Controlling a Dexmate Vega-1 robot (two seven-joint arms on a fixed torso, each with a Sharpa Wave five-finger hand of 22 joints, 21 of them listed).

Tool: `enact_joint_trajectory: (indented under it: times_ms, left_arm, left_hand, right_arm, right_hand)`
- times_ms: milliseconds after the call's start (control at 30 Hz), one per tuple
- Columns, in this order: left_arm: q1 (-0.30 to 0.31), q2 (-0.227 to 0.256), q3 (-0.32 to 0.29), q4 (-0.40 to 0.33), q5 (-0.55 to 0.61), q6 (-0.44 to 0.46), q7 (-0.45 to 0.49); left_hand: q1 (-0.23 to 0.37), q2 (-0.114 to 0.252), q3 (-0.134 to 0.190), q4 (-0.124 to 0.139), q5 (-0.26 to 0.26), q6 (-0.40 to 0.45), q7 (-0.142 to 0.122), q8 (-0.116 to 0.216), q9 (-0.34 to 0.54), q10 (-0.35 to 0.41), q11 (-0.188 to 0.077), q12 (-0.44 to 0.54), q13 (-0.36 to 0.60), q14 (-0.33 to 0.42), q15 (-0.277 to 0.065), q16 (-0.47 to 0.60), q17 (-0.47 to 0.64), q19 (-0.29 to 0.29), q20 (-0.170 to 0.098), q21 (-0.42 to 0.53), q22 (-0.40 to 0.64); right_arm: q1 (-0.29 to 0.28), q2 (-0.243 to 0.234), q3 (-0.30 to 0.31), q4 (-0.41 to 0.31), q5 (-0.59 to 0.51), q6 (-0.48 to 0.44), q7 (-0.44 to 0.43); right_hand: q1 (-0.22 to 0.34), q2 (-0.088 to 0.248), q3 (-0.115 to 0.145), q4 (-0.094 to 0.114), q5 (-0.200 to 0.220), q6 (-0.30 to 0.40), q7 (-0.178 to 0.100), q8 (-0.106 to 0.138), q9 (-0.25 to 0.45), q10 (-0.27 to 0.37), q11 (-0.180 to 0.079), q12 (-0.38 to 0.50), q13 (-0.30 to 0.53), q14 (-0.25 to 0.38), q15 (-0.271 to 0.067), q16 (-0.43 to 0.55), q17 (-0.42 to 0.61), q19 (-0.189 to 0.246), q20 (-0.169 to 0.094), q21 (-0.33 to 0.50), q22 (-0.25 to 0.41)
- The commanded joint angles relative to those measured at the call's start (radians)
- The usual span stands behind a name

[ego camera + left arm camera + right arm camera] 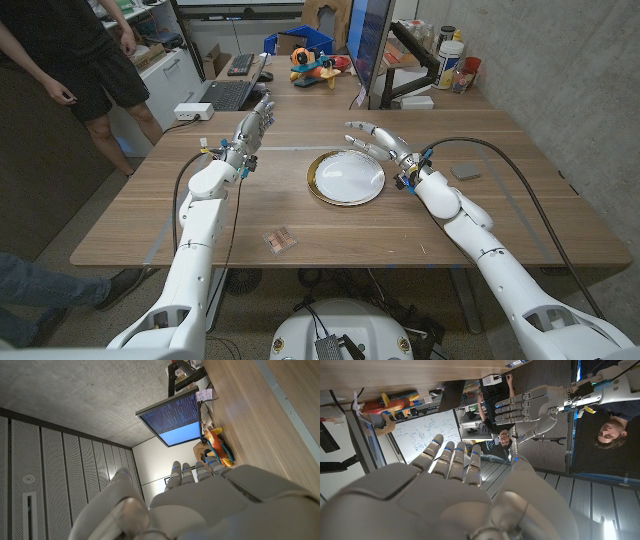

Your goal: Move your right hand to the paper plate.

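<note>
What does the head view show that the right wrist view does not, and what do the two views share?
Head view alone: the paper plate on the wooden table, the right hand raised at the plate's far right rim, a small brown tile, a grey pad and a laptop.

Right wrist view alone: a whiteboard with writing.

Shared: both hands, fingers spread and holding nothing, the left hand raised, and the colourful toy.
</note>
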Motion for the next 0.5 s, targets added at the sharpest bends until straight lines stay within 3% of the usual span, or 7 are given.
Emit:
enact_joint_trajectory:
  times_ms: [33,500]
  left_arm:
    - [0.003,0.002,-0.001,-0.005,0.000,0.002,0.001]
    - [-0.004,0.002,-0.001,0.011,-0.002,-0.002,-0.003]
  left_hand:
    - [-0.005,0.010,0.001,-0.007,-0.002,0.006,0.003,0.009,0.005,0.001,0.009,0.005,0.000,-0.004,0.007,-0.001,0.005,-0.026,0.003,-0.002,0.005]
    - [-0.006,0.010,0.001,-0.008,-0.002,0.009,0.003,0.008,0.005,0.001,0.009,0.005,0.000,-0.004,0.006,-0.001,0.005,-0.025,0.004,-0.007,0.005]
  right_arm:
    - [0.000,-0.006,-0.011,-0.001,-0.024,-0.002,-0.018]
    - [0.011,-0.012,-0.034,0.005,-0.067,-0.008,-0.047]
  right_hand:
    - [-0.001,0.007,0.001,-0.006,0.007,0.009,0.006,-0.002,0.001,0.011,-0.001,-0.007,0.004,0.005,-0.006,-0.004,-0.001,0.007,0.000,-0.003,0.005]
    - [-0.001,0.009,0.001,-0.008,0.009,0.011,0.002,-0.003,0.001,0.011,0.001,-0.010,0.004,0.006,-0.007,-0.005,-0.001,0.008,0.001,-0.011,0.005]
